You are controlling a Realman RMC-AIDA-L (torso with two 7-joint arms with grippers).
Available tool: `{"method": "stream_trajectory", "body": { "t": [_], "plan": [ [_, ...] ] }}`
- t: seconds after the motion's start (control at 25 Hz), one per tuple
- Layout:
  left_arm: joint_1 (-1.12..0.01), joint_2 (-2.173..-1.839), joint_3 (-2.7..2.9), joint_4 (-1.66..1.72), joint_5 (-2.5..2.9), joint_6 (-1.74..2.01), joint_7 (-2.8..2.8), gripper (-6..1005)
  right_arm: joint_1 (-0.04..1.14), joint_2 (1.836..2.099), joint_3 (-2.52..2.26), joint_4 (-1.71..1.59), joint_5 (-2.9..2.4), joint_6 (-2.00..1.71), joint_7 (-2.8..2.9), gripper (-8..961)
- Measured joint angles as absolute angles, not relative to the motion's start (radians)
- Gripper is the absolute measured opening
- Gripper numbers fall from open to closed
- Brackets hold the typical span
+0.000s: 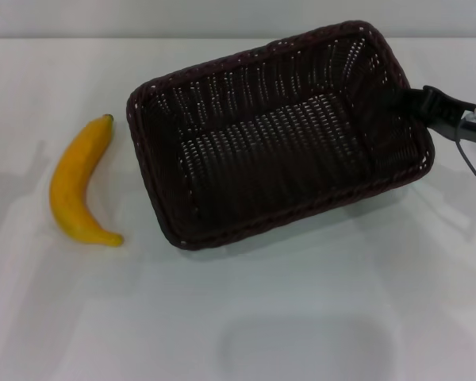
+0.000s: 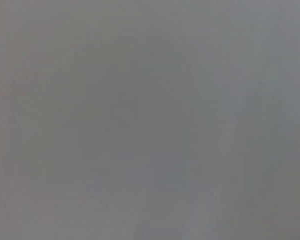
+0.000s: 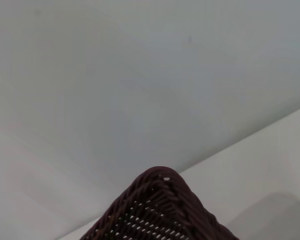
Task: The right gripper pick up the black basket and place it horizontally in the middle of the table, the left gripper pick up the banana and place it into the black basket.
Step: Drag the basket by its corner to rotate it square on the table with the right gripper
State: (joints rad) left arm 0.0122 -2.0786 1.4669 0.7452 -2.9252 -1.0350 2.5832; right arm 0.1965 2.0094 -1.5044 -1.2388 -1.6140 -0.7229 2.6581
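The black basket (image 1: 278, 135) sits slanted in the middle and right of the white table (image 1: 238, 317), open side up and empty. My right gripper (image 1: 412, 101) comes in from the right edge and is opening at the basket's right rim. A corner of the basket also shows in the right wrist view (image 3: 155, 210). The banana (image 1: 78, 184) lies on the table left of the basket, apart from it, with its dark stem tip pointing away from me. My left gripper is out of view; the left wrist view shows only a plain grey surface.
A thin cable (image 1: 470, 163) hangs from the right arm at the right edge. A faint rectangular shadow (image 1: 305, 349) lies on the table near the front. The table's far edge (image 1: 143, 38) runs along the top.
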Motion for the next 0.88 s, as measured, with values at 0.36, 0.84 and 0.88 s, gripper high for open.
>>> {"method": "stream_trajectory", "body": {
  "t": [0.36, 0.84, 0.88],
  "plan": [
    [0.009, -2.079, 1.466, 0.745, -2.925, -1.032, 2.583, 876, 0.196, 2.009, -1.499, -1.223, -1.568, -0.717, 2.607, 395],
    [-0.001, -2.079, 1.466, 0.732, -2.925, -1.029, 2.583, 876, 0.194, 2.008, -1.373, -1.179, -1.454, -0.747, 2.366, 433],
    [-0.002, -2.079, 1.465, 0.729, -2.925, -1.028, 2.583, 876, 0.195, 2.008, -1.369, -1.173, -1.441, -0.742, 2.333, 442]
  ]
}}
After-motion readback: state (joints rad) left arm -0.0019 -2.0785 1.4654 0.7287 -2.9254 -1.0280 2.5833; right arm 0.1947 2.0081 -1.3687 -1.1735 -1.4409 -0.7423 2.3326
